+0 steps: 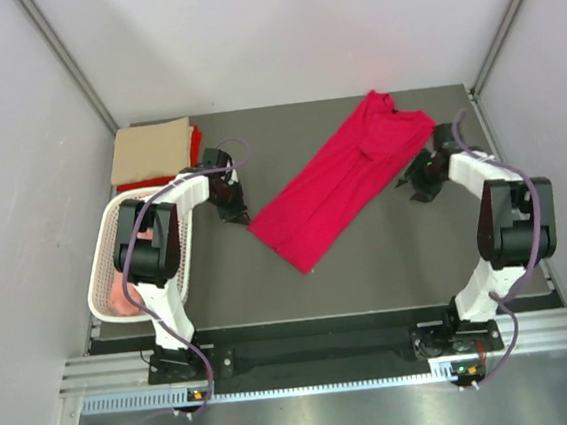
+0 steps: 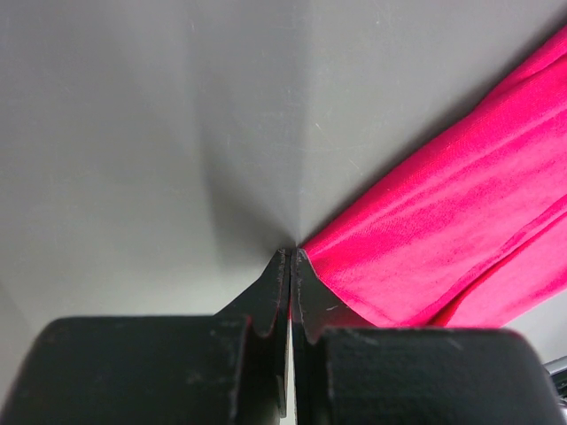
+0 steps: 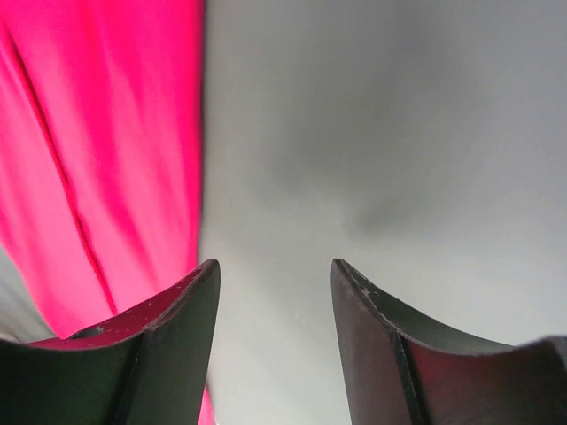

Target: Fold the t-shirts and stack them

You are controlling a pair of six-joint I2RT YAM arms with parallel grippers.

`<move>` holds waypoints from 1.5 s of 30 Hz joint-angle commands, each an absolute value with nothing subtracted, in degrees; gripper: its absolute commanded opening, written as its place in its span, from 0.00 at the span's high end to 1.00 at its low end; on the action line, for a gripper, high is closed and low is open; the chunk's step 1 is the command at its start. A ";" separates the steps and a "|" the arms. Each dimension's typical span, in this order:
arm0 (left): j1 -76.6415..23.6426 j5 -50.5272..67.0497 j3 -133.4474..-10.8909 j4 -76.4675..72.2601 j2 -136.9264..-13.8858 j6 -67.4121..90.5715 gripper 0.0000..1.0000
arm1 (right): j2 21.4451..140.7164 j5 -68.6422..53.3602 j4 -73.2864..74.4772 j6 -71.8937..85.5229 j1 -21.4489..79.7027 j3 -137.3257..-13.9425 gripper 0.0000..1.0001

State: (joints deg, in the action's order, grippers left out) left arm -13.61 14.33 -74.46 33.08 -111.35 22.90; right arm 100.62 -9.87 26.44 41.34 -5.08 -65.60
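- Top external view, nearest: the white basket (image 1: 104, 280) sits at the table's (image 1: 389, 263) 8 o'clock edge, beside the left arm. A salmon pink cloth (image 1: 121, 294) lies inside it.
- Mid-table: the crimson t-shirt (image 1: 346, 181) lies flat as a long narrow band, running diagonally from its hem at 7 o'clock to its collar at 1 o'clock.
- Left gripper (image 1: 235, 213): at 9 o'clock of the shirt's hem end, low over the table.
- Right gripper (image 1: 418, 187): at 3 o'clock of the shirt's collar end, just beside the cloth.
- Farthest: a folded tan t-shirt (image 1: 152, 150) lies at the table's 10 o'clock corner, on top of a red t-shirt (image 1: 196, 140) whose edge shows beneath it.
- Left wrist view: the left gripper (image 2: 291, 257) is clenched, jaws pressed together. The tips meet right at the corner of the crimson t-shirt (image 2: 461, 248); whether they pinch cloth cannot be told.
- Right wrist view: the right gripper (image 3: 275, 266) is released, jaws apart with bare table between them. The crimson t-shirt (image 3: 97, 159) lies at 10 o'clock, its edge running behind the left-hand finger.
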 commanded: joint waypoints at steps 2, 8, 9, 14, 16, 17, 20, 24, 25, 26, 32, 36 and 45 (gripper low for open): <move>-13.97 13.27 -73.39 36.04 -112.59 21.71 1.00 | 91.16 -6.60 26.81 48.41 8.83 -55.74 0.47; -13.97 13.71 -73.39 35.68 -112.59 22.06 1.00 | 84.12 -0.71 25.49 62.12 26.41 -50.89 0.47; -13.97 13.71 -73.39 35.86 -112.67 21.97 1.00 | 83.68 1.82 25.31 65.36 28.63 -50.98 0.47; -13.97 13.54 -73.21 36.30 -112.32 21.53 1.00 | 87.27 4.66 26.29 70.92 38.58 -54.14 0.48; -13.97 13.45 -73.39 36.39 -112.59 21.45 1.00 | 89.46 4.48 25.32 72.68 41.03 -55.10 0.49; -13.97 13.45 -73.39 36.39 -112.67 21.45 1.00 | 90.17 4.57 24.70 73.21 42.00 -55.46 0.50; -13.97 13.27 -73.30 36.30 -112.76 21.45 1.00 | 92.89 6.40 24.69 74.70 45.26 -58.00 0.51; -13.97 13.36 -73.21 36.21 -112.76 21.53 1.00 | 96.41 6.95 24.18 76.90 47.81 -59.68 0.51; -13.97 13.27 -73.13 36.21 -112.76 21.53 1.00 | 96.85 6.86 23.91 77.25 48.51 -59.85 0.51; -13.97 13.27 -73.13 36.30 -112.76 21.53 1.00 | 97.29 7.03 23.99 77.95 48.86 -60.03 0.51; -13.97 13.10 -72.69 36.12 -112.50 21.62 1.00 | 98.88 9.40 25.40 80.24 52.20 -61.00 0.52; -14.06 13.09 -72.51 36.12 -112.24 21.80 1.00 | 99.22 10.37 25.22 81.12 53.61 -60.82 0.53; -14.41 12.57 -71.54 36.30 -111.27 21.89 1.00 | 101.07 11.60 24.35 80.51 54.40 -60.03 0.60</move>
